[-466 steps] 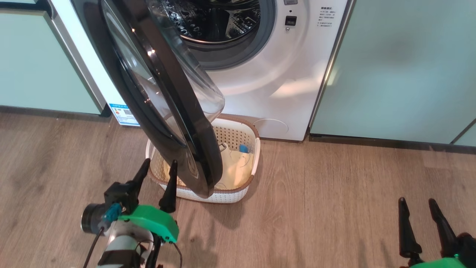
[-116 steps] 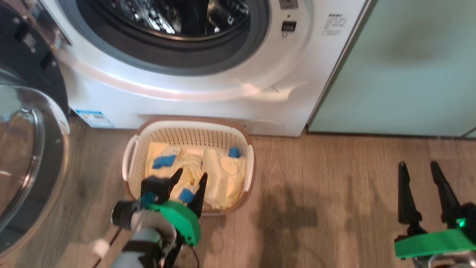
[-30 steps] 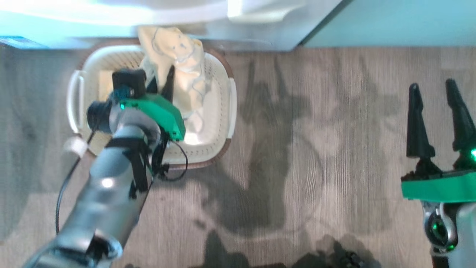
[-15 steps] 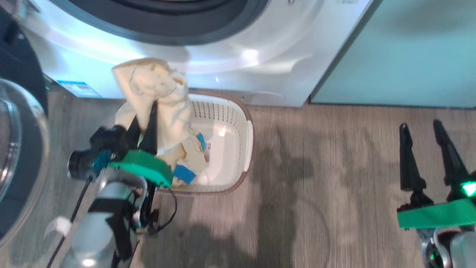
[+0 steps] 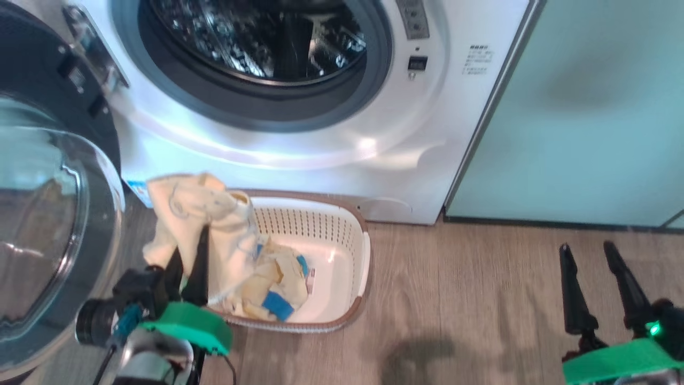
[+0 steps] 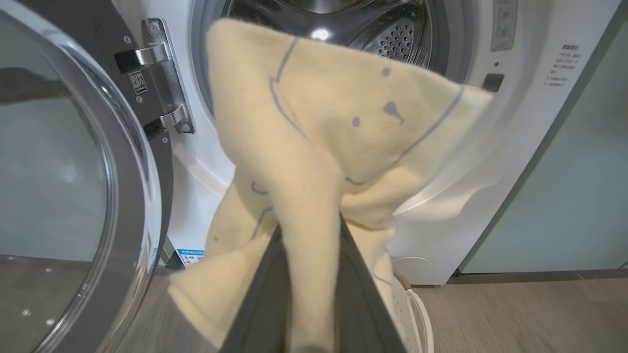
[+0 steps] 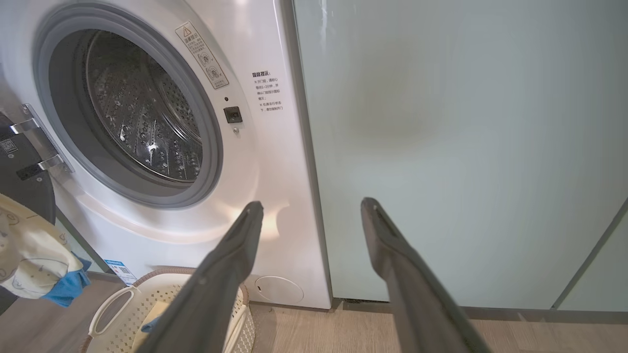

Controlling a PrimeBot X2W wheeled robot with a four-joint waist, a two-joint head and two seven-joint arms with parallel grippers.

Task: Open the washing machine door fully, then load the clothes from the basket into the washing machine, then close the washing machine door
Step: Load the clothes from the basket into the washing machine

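Left hand (image 5: 191,251) is clamped on a yellow garment (image 5: 197,214), held over the basket (image 5: 363,256) below the washing machine (image 5: 299,144) mouth. With the washing machine door (image 5: 53,214) standing wide, opening looks done. More clothes (image 5: 272,278) lie in the basket, so loading and closing remain. Right hand (image 5: 593,256) gapes empty.

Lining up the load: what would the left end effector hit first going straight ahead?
Probably the washing machine, around the lower rim of its drum mouth; the clothes the left end effector grips hide the exact line.
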